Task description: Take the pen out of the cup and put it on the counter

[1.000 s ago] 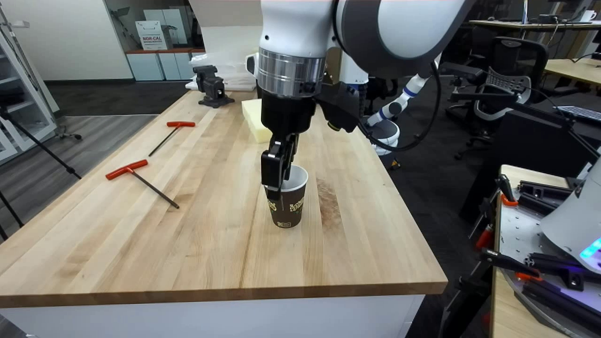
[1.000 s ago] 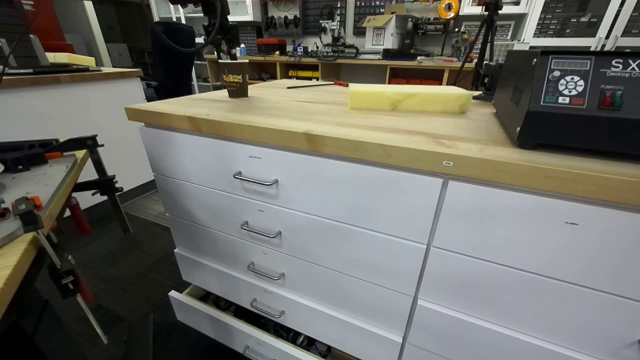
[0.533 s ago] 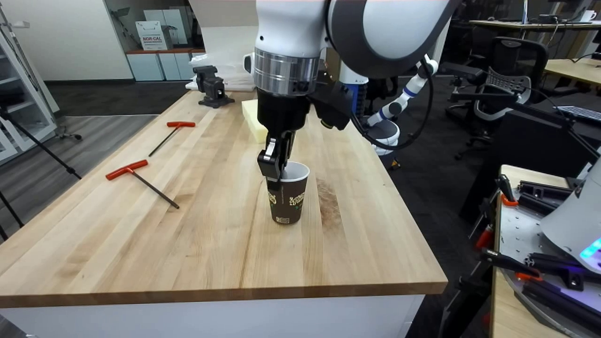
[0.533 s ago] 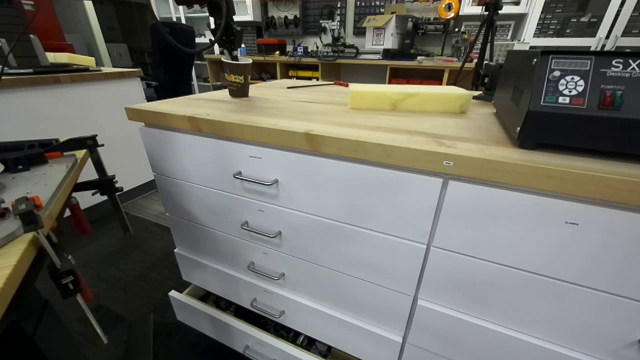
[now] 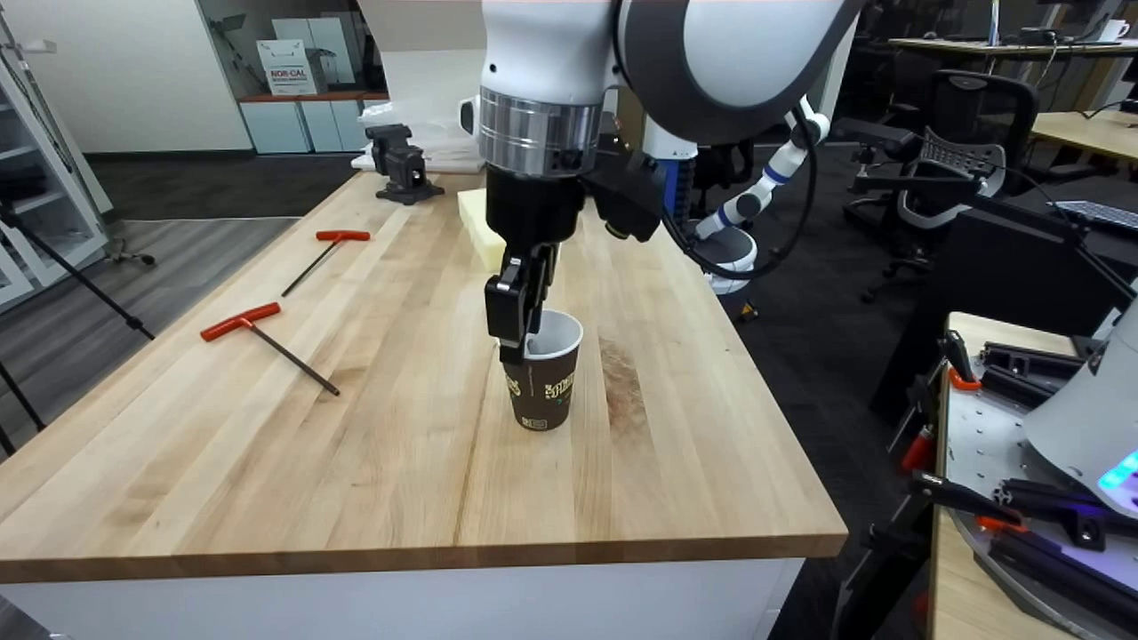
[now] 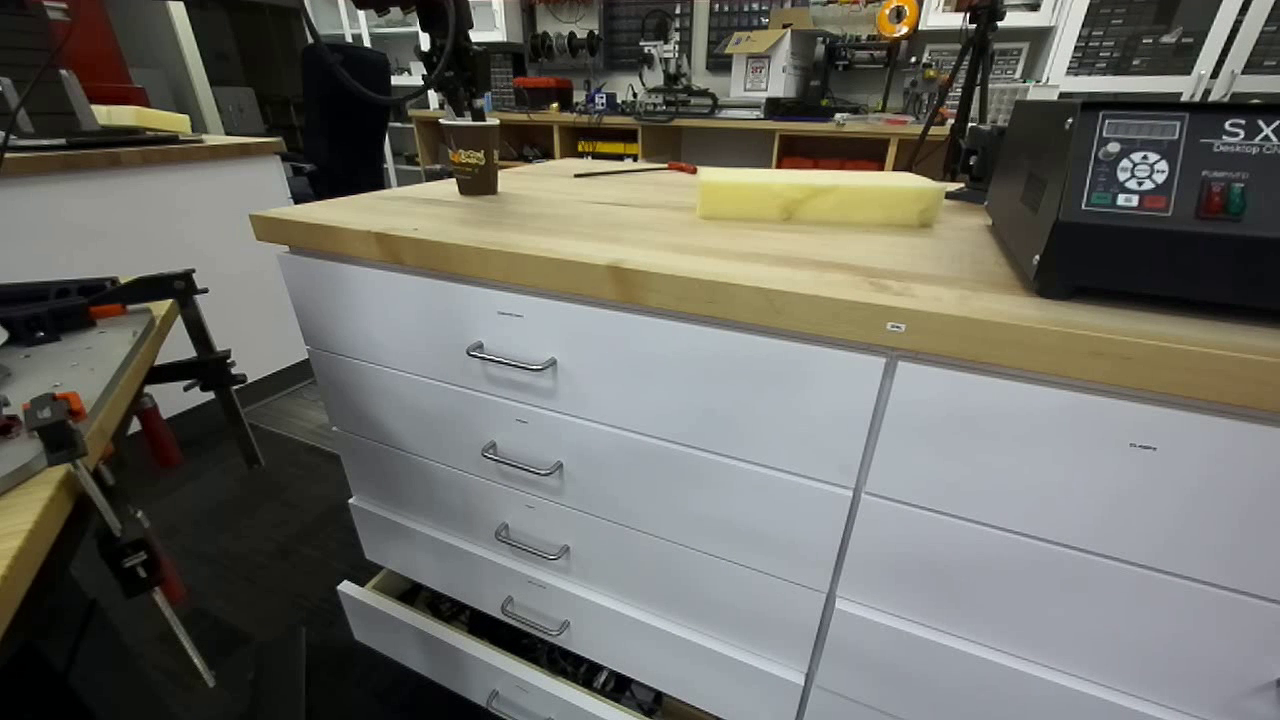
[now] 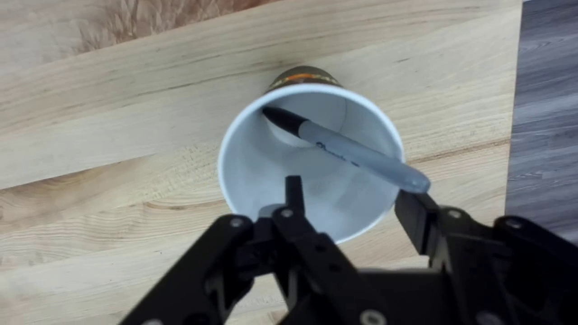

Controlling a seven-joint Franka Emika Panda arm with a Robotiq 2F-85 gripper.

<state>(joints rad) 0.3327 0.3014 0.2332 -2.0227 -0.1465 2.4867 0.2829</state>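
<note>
Jaws parted, the black tool [image 7: 352, 192] hangs before us at the mouth of a paper cup [image 5: 544, 396] upright on the wooden surface [image 5: 356, 476], a gray pen [image 7: 347, 150] leaning inside.

A grey pen [image 7: 345, 148] is leaning, black end down and grey end over the rim, inside a dark-brown, white-lined cup [image 5: 547, 382] standing upright on the light-wood worktop [image 5: 400, 462].

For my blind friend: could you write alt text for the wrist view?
A gray pen with a black end leans inside a white-lined cup on a wooden counter. Across the lower half, the robot's black hand stands open.
</note>
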